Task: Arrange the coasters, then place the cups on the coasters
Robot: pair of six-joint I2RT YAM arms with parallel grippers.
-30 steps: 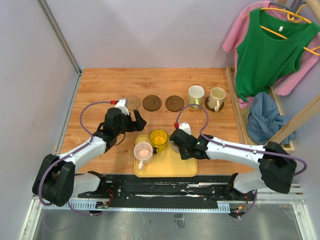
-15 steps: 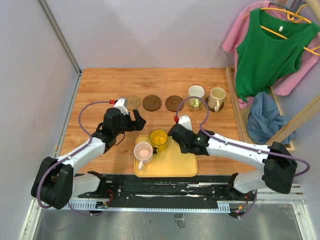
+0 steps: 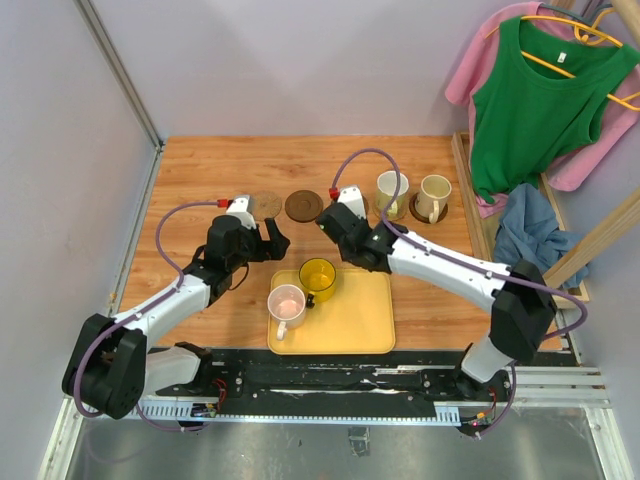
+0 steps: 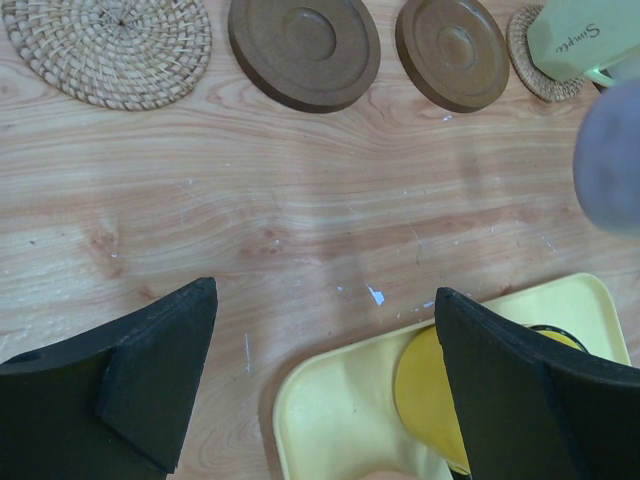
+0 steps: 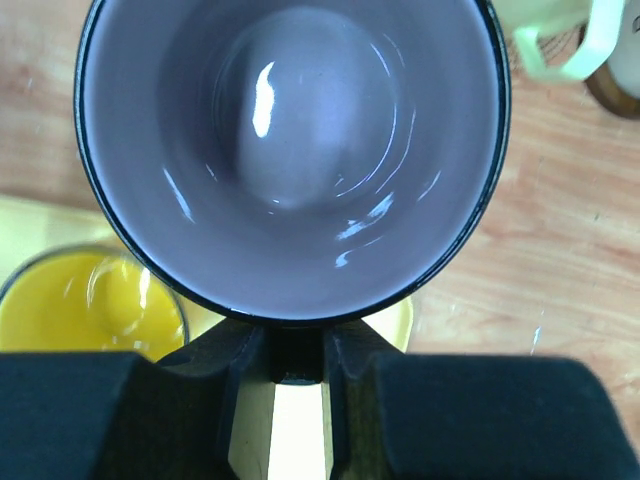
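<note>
The right hand (image 5: 295,352) is closed on the handle of the grey-purple cup (image 5: 290,150), pinching it between both fingers. It holds the cup over the bare wood just past the far edge of the yellow tray (image 3: 350,320), close to the row of coasters. The left hand (image 4: 325,295) hangs open with its fingers spread wide, gripping nothing, over the desk (image 3: 200,170) just off the tray's far left corner. The tray lies at the middle of the desk's near edge. The yellow cup (image 3: 318,275) stands at the tray's far edge and the pink cup (image 3: 287,303) by its left edge. A row runs across the middle of the desk. From the left come a bare woven coaster (image 4: 110,50), a bare first dark coaster (image 4: 305,50) and a bare second dark coaster (image 4: 452,50). Next is the pale green cup (image 3: 392,188) standing on a second woven coaster (image 4: 525,70). Nearest the right edge, the cream cup (image 3: 434,197) stands on a third dark coaster (image 3: 422,214).
</note>
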